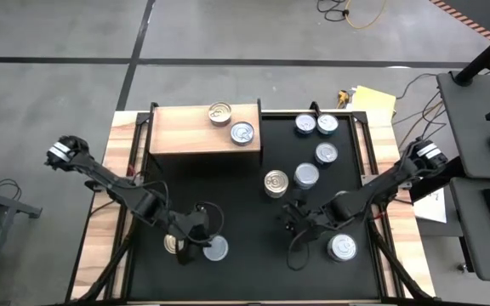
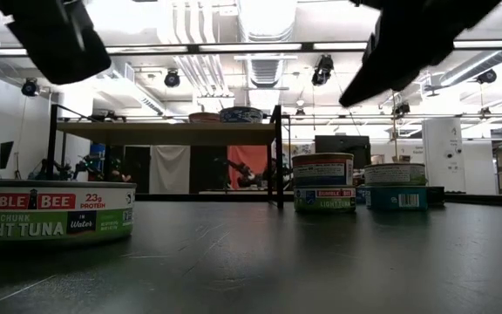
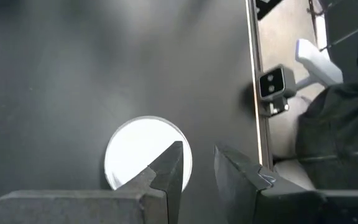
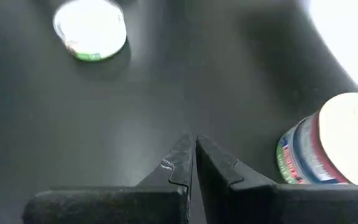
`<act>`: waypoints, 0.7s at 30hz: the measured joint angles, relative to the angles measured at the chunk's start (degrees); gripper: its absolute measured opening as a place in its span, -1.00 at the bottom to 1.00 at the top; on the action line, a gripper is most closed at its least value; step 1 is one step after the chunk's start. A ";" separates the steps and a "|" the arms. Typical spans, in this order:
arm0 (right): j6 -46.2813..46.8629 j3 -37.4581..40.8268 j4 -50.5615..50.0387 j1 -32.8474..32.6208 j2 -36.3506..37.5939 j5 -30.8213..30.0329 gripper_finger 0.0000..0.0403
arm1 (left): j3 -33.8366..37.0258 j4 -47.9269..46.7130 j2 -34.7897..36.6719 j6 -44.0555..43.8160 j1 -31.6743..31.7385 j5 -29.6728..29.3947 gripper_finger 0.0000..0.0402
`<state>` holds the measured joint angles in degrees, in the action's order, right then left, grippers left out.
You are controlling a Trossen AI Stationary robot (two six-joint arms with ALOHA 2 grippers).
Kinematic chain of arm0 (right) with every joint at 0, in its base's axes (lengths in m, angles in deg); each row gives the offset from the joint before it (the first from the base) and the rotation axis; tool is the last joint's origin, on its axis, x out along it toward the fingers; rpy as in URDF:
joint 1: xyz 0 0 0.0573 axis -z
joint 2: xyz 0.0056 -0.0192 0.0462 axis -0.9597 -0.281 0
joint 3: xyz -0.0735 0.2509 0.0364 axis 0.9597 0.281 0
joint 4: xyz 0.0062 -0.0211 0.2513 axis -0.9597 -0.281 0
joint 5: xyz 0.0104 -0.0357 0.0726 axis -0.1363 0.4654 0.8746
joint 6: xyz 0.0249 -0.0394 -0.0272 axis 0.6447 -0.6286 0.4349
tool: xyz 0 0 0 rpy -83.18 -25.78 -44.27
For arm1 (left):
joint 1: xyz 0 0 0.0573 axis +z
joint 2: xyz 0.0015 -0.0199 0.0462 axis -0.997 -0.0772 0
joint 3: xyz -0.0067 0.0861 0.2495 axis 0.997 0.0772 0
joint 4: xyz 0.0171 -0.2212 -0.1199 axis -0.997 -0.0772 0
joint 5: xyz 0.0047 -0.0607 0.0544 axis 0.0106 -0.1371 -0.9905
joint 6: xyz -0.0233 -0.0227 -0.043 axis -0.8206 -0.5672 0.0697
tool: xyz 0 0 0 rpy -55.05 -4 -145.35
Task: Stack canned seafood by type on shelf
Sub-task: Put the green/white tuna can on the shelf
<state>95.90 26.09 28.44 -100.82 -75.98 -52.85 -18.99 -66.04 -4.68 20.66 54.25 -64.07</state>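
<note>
The left gripper [image 1: 196,240] hung over the tabletop [image 1: 245,263] near its 7 o'clock edge, fingers [image 3: 166,171] narrowly parted and holding nothing. A silver-topped tuna can [image 1: 215,248] lay just at its 4 o'clock side, flat, with a gold-topped can [image 1: 173,245] at 9 o'clock. The right gripper [image 1: 289,219] waited empty, pinched together, farther away; the shelf [image 1: 202,130] with two cans stood at 12 o'clock.

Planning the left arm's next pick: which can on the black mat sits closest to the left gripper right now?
The silver-topped can at the mat's near edge, just beside the left gripper. A gold-topped can sits close too, half hidden under the arm; the other cans lie far right.
</note>
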 joint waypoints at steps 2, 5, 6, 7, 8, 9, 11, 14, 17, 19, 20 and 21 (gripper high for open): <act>-0.06 0.00 0.70 0.00 -1.96 -0.01 -0.94 | 0.00 0.01 -1.00 0.04 -0.68 0.00 -0.63; -1.14 -1.17 2.68 0.42 -5.20 -0.37 -0.94 | 0.00 -1.81 -2.78 0.29 -1.75 -0.06 -0.63; -2.01 -1.86 3.58 0.72 -6.08 -0.41 -0.94 | 0.00 -2.25 -3.40 0.69 -2.12 -0.36 -0.63; -2.83 -2.54 4.39 0.93 -6.93 -0.43 -0.94 | 0.00 -2.56 -4.14 1.15 -2.40 -0.71 -0.63; -3.68 -3.20 4.89 1.01 -7.84 -0.54 -0.94 | 0.00 -2.55 -4.91 1.86 -2.59 -1.20 -0.63; -4.72 -3.73 5.58 1.10 -8.73 -0.63 -0.94 | 0.00 -2.52 -5.72 2.76 -2.86 -2.03 -0.63; -7.38 -4.57 6.92 1.08 -10.63 -0.61 -0.94 | 0.00 -2.59 -7.32 4.08 -3.06 -2.41 -0.64; -9.70 -5.66 9.51 0.98 -12.63 -0.44 -0.94 | 0.00 -2.62 -9.62 5.05 -3.15 -2.40 -0.73; -11.50 -5.86 12.90 1.03 -13.69 -0.48 -0.94 | 0.00 -3.14 -11.56 5.58 -3.24 -2.40 -0.89; -12.58 -5.72 14.26 1.03 -14.14 -0.46 -0.94 | 0.00 -3.14 -12.37 5.69 -3.26 -2.42 -0.97; -12.99 -5.70 15.10 1.03 -14.32 -0.48 -0.94 | 0.00 -3.19 -12.70 5.68 -3.26 -2.45 -0.98; -13.45 -5.70 16.11 1.03 -14.44 -0.46 -0.94 | 0.00 -3.17 -13.14 5.69 -3.26 -2.45 -0.98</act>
<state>82.45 20.38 44.56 -99.79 -90.41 -53.31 -18.99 -69.22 -17.82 26.35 50.99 -66.52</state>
